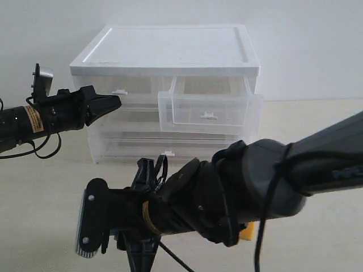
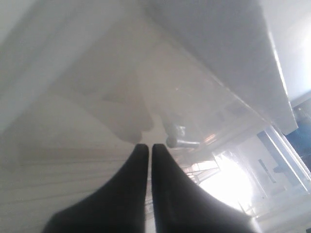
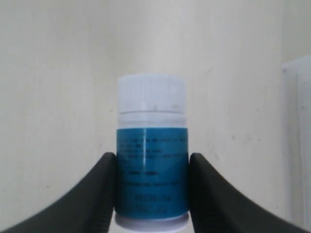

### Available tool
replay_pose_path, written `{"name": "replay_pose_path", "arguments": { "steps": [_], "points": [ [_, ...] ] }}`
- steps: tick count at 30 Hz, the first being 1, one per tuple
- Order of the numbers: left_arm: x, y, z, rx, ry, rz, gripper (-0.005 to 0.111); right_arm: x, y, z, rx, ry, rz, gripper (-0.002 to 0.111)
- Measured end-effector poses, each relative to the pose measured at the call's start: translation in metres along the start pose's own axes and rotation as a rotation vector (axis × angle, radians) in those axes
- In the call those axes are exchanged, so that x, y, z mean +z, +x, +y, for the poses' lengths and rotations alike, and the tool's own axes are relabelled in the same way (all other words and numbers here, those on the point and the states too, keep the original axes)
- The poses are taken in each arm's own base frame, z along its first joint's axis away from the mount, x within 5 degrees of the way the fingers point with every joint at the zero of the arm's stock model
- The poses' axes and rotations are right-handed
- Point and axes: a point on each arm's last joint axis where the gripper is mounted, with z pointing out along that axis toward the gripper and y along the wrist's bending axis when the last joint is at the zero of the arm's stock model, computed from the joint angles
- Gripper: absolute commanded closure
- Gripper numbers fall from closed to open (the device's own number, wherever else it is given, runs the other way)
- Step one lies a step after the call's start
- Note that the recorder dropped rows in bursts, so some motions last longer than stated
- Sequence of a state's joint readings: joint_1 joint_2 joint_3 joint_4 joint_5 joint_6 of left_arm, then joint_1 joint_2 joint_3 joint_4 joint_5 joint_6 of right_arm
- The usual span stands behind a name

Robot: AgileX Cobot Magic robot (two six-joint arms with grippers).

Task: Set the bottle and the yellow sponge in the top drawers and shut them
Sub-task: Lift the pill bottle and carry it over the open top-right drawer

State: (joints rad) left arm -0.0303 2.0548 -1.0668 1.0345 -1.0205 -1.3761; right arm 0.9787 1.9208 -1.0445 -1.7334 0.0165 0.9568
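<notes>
- Only the right wrist view shows the bottle (image 3: 151, 145) clearly, with the right pincer (image 3: 151, 162) clamped on its label sides and the counter (image 1: 45, 187) behind it.
- The left pincer (image 1: 116, 101) is clenched at the closed top left drawer (image 1: 122, 88). The top right drawer (image 1: 210, 110) stands pulled out over bare counter.
- The right arm (image 1: 272, 181) hides most of the yellow sponge (image 1: 248, 231).

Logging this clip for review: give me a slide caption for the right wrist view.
Right gripper closed on the teal-labelled white bottle, pale tabletop behind.

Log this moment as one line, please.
left gripper: shut, at closed left top drawer | right gripper: shut on bottle | right top drawer: open | yellow sponge: not in a drawer
</notes>
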Motion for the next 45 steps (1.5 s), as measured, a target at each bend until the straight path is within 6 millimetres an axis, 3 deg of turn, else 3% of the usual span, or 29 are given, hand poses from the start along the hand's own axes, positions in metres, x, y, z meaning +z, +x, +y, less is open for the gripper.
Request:
{"name": "replay_pose_path", "arguments": {
  "steps": [8, 13, 16, 20, 24, 27, 31, 41, 45],
  "points": [
    [-0.004, -0.002, 0.004, 0.003, -0.006, -0.001, 0.103, -0.069, -0.006, -0.012, 0.029, 0.132, -0.049, 0.108],
    [-0.004, -0.003, 0.004, -0.001, -0.006, -0.001, 0.103, -0.127, -0.019, -0.031, 0.025, 0.28, -0.142, 0.108],
    [-0.004, -0.003, 0.004, -0.002, -0.006, -0.001, 0.103, -0.152, -0.017, -0.048, 0.017, 0.449, -0.095, 0.108],
    [-0.004, -0.002, 0.004, -0.001, -0.006, 0.001, 0.103, -0.168, -0.014, -0.068, -0.064, 0.624, 0.021, 0.108],
    [-0.004, -0.002, 0.004, -0.001, -0.006, 0.001, 0.103, -0.169, -0.008, -0.085, -0.132, 0.712, 0.145, 0.108],
    [-0.004, -0.002, 0.004, -0.004, -0.005, 0.004, 0.103, -0.155, 0.025, -0.108, -0.099, 0.713, 0.258, 0.108],
    [-0.004, -0.002, 0.004, -0.008, -0.005, 0.004, 0.103, -0.142, 0.055, -0.122, -0.068, 0.659, 0.295, 0.108],
    [-0.004, -0.002, 0.004, -0.008, -0.005, 0.004, 0.103, -0.138, 0.042, -0.124, -0.111, 0.591, 0.177, 0.108],
    [-0.004, -0.002, 0.004, -0.008, -0.005, 0.004, 0.103, -0.139, 0.041, -0.125, -0.113, 0.592, 0.171, 0.09]
  ]
}}
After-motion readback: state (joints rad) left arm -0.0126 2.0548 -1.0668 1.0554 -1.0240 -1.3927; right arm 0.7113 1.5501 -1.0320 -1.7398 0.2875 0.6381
